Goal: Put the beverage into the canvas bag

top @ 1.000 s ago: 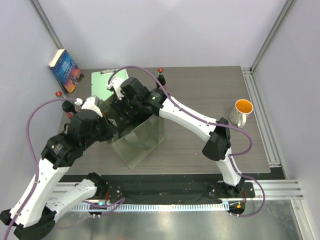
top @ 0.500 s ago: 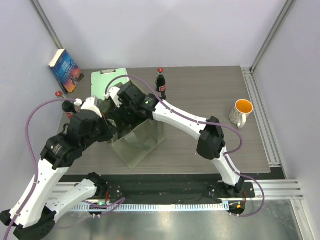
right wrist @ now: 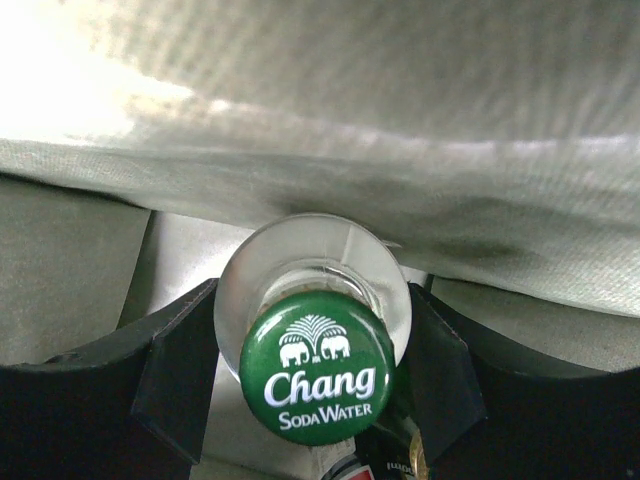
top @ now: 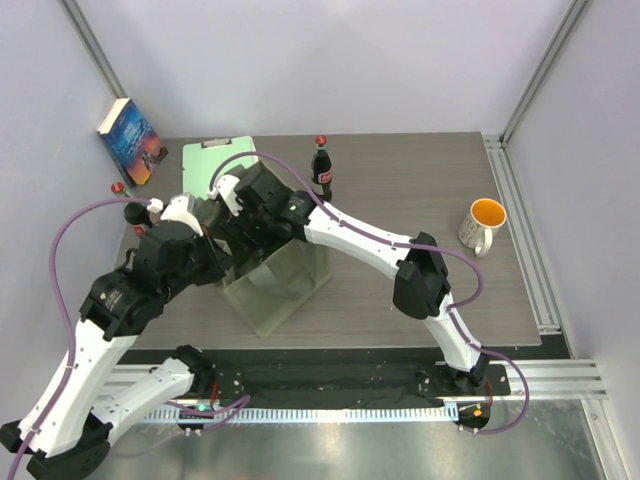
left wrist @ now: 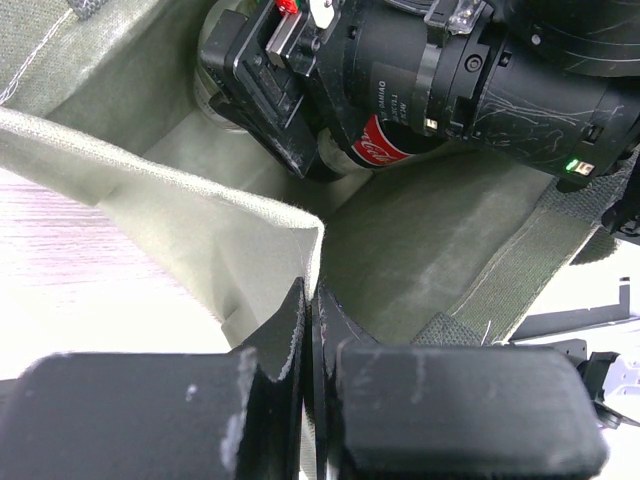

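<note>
1. The soda water bottle (right wrist: 315, 375), clear glass with a green Chang cap, stands upright inside the canvas bag (top: 285, 285), low in the centre of the right wrist view, beside a fabric wall.
2. The right gripper (right wrist: 314, 345) holds it, one black finger pressed against each side of the glass shoulder.
3. A cola bottle (left wrist: 385, 140) with a red label is also in the bag, just beside that gripper.
4. The left gripper (left wrist: 310, 320) is pinched narrow on the bag's upper rim, with the olive fabric caught between its fingers.
5. The bag stands left of centre on the desk (top: 420, 190), in the top view.
6. Behind it, a second cola bottle (top: 321, 172) stands upright.
7. A mint-green clipboard (top: 200, 160) lies at the upper left, with a book (top: 130, 130) leaning on the wall past it.
8. A mug (top: 484, 225) with an orange inside sits well apart at the right edge.
</note>
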Controlling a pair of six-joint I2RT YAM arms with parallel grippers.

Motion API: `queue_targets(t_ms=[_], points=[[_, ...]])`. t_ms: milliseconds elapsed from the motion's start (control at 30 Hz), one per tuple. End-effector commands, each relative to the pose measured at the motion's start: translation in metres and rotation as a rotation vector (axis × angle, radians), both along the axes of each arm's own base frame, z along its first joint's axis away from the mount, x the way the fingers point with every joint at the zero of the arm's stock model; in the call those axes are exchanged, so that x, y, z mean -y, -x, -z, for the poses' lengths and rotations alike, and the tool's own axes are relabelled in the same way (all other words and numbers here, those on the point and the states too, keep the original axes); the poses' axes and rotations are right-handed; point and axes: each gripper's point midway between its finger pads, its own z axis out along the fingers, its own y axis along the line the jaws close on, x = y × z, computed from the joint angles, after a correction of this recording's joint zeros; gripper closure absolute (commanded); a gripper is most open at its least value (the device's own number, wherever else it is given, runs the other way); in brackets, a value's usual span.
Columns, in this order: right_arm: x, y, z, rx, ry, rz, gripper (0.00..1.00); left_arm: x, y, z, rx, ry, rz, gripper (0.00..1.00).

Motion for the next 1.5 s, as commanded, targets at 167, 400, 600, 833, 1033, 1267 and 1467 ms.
queue_targets(t_ms=[167, 400, 600, 833, 1033, 1267, 1467], points=[[-0.008, -0.014, -0.034, 0.091, -0.089, 0.026, 0.47, 0.002, 0.000, -0.024, 0.065, 0.059, 0.001, 1.00], [-0.007, -0.014, -0.035, 0.094, -0.093, 0.030, 0.39, 0.002, 0.001, -0.024, 0.067, 0.058, 0.001, 1.00], [-0.007, -0.010, -0.036, 0.086, -0.100, 0.017, 0.38, 0.002, 0.001, -0.023, 0.066, 0.057, 0.001, 1.00], [-0.007, -0.010, -0.040, 0.091, -0.103, 0.013, 0.37, 0.002, 0.001, -0.023, 0.064, 0.058, 0.001, 1.00], [-0.006, -0.010, -0.040, 0.090, -0.106, 0.018, 0.35, 0.002, 0.001, -0.024, 0.066, 0.060, 0.001, 1.00], [-0.006, -0.011, -0.046, 0.102, -0.116, 0.022, 0.32, 0.002, 0.000, -0.024, 0.066, 0.056, 0.002, 1.00], [-0.006, -0.011, -0.052, 0.110, -0.130, 0.025, 0.30, 0.002, 0.000, -0.023, 0.064, 0.054, 0.001, 1.00]])
